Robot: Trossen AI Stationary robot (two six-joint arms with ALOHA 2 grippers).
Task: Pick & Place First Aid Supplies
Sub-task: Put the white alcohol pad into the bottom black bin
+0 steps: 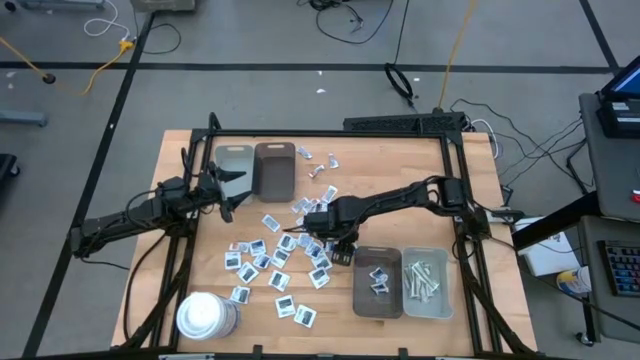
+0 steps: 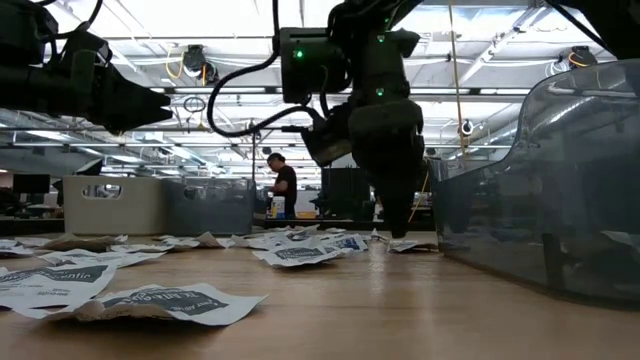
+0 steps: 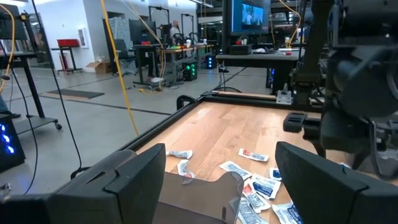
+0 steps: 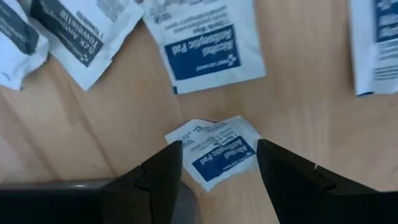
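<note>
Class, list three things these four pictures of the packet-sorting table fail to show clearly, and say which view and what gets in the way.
1. High view: print on the small white square packets is too small to read.
2. Right wrist view: the right tool hovers open over a white alcohol pad packet, and its fingers hide part of a grey tray.
3. Low view: the translucent grey tray wall blurs its contents.

Small flat white packets with dark-blue print (image 1: 268,262) crowd the middle of the wooden table (image 1: 400,165). Its far right stretch lies bare (open passage). A large white round cylinder (image 1: 204,316) blocks the near left corner; grey rectangular trays (image 1: 379,283) fill the near right.
</note>
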